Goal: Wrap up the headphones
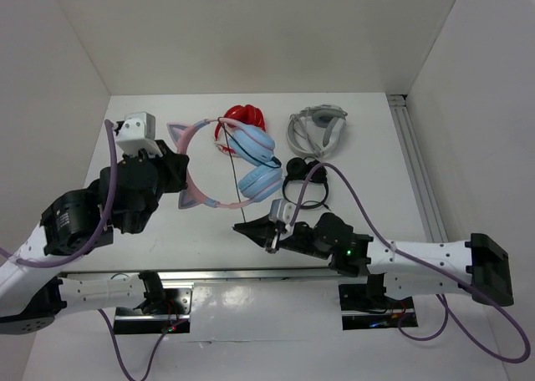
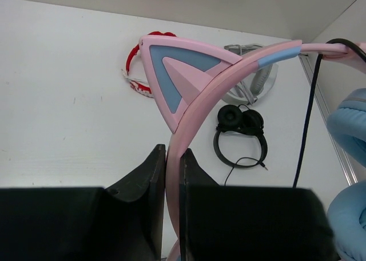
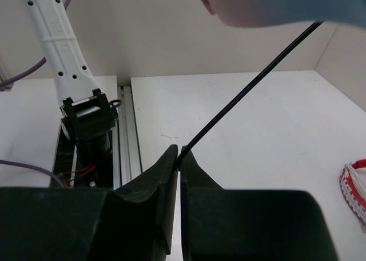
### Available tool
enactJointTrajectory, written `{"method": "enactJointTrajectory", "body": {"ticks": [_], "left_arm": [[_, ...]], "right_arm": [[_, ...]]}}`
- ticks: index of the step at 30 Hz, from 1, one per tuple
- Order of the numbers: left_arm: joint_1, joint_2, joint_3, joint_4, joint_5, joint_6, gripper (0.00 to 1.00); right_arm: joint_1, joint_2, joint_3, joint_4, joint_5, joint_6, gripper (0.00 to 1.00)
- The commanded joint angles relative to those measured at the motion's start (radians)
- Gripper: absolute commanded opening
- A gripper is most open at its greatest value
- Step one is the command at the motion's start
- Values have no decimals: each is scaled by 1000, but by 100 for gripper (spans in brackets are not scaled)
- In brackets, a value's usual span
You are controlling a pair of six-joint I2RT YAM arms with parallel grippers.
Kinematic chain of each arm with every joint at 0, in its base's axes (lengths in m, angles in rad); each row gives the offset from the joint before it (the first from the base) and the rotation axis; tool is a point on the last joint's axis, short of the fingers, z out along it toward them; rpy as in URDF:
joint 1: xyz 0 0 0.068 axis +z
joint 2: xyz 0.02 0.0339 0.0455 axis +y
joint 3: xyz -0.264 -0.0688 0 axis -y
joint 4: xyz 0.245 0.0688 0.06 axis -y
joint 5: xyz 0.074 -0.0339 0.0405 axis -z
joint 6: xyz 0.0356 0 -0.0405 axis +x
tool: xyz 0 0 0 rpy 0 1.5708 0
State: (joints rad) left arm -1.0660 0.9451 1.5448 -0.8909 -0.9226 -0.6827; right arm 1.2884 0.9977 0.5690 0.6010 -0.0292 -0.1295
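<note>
The headphones [image 1: 251, 160] have light blue earcups [image 2: 349, 121] and a pink headband [image 2: 229, 78] with two cat ears [image 2: 177, 72]. They hang above the table's middle. My left gripper [image 1: 178, 170] is shut on the headband, which is pinched between its fingers in the left wrist view [image 2: 173, 153]. The thin dark cable [image 1: 231, 168] runs taut from the top of the headphones down to my right gripper [image 1: 239, 226]. That gripper is shut on the cable [image 3: 246, 92] at its fingertips in the right wrist view [image 3: 179, 152].
A red pair [image 1: 242, 114] lies behind the earcups. A grey-white headset [image 1: 316, 129] and a small black pair [image 1: 303, 180] lie to the right. An aluminium rail [image 1: 414, 164] runs along the right side, and white walls close in the table.
</note>
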Motion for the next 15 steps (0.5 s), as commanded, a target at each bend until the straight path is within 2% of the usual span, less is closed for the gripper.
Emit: {"method": "enactJointTrajectory", "body": {"ticks": [1,5,8,15], "left_arm": [[12,-42,69,149,-107,-101,0],[12,-60,69,121,-96,-124,0],[12,-60,93,69,-87,-147,0],[12,-51,117,32,-62,-147,0]], "right_arm": [[14,67,15,58,-69,-30,10],[14,149,6,263,-43,-30,16],[14,199,6,371,-11,-39,16],[-75,304,51,456,-72,-6,16]]}}
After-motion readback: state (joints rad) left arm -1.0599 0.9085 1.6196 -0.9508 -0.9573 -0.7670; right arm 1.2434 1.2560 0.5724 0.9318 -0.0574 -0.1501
